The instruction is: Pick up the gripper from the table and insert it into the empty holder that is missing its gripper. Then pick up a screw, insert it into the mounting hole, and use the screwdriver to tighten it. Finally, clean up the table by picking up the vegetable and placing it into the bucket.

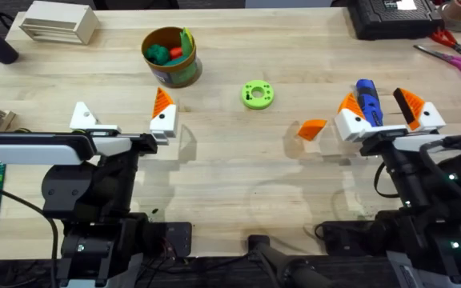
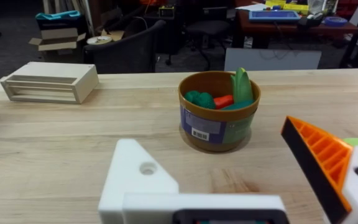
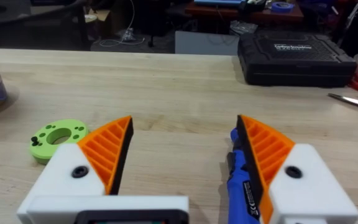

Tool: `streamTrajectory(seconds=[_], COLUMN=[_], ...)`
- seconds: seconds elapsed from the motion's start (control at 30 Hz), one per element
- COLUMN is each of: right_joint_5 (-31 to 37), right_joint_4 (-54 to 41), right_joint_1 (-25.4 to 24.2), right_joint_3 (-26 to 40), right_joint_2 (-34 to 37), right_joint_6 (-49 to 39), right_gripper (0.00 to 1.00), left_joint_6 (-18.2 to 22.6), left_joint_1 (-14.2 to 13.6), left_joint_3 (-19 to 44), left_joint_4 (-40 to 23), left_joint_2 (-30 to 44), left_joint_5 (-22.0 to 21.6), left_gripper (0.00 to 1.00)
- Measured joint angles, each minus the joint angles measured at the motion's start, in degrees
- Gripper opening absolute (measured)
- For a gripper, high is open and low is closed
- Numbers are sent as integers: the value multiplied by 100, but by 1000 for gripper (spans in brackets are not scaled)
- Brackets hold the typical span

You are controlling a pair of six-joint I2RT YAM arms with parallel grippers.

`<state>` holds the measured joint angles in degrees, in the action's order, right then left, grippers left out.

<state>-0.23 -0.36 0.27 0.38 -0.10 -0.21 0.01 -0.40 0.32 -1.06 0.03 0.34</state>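
Left claw [image 1: 122,120] spread wide, holding nothing. One finger is a bare white holder [image 1: 82,117] with no pad; the other carries an orange pad. Left wrist view makes the holder's [image 2: 138,180] open mounting hole plain, which overhead does not resolve.

Bucket [image 1: 171,57] sits on the bench [image 1: 238,168] ahead of the left claw. Left wrist view looks into the bucket [image 2: 219,118]: dark-green vegetable [image 2: 199,99] inside, next to a red piece and a light green upright piece.

Right claw [image 1: 384,112] open, both pads orange. Blue screwdriver [image 1: 367,102] lies between its fingers, closer to the right-hand finger. Right wrist view shows the screwdriver [image 3: 240,183] on the bench right against that pad, gap on the other side; grip not confirmed.

Loose orange gripper [image 1: 311,129] lies on the bench just beside the right claw, on its inner side, seen overhead. Green disc [image 1: 258,94] lies between the two claws, ahead of both; in the right wrist view the disc [image 3: 58,137] is near the left-hand finger.

Pink-handled scissors [image 1: 454,58] far ahead-right of the right claw.
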Motion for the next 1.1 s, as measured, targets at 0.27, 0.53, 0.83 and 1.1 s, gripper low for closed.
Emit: streamTrajectory(seconds=[0.27,0.53,0.83,1.1], right_joint_5=[21,-79,-284,-375], right_joint_4=[-63,-938,-3385,-3531], right_joint_1=[-9,-9,-9,-9], right_joint_3=[6,440,3032,3901], right_joint_2=[0,56,1382,2423], right_joint_6=[0,129,192,195], right_gripper=[971,972,971,971], left_joint_6=[2,22,39,-54], left_joint_1=[1,1,0,0], left_joint_3=[0,473,3542,5439], left_joint_4=[2,-871,-3534,-5009], left_joint_2=[1,33,1668,3492], left_joint_5=[-17,-227,-528,-172], left_gripper=[985,987,987,987])
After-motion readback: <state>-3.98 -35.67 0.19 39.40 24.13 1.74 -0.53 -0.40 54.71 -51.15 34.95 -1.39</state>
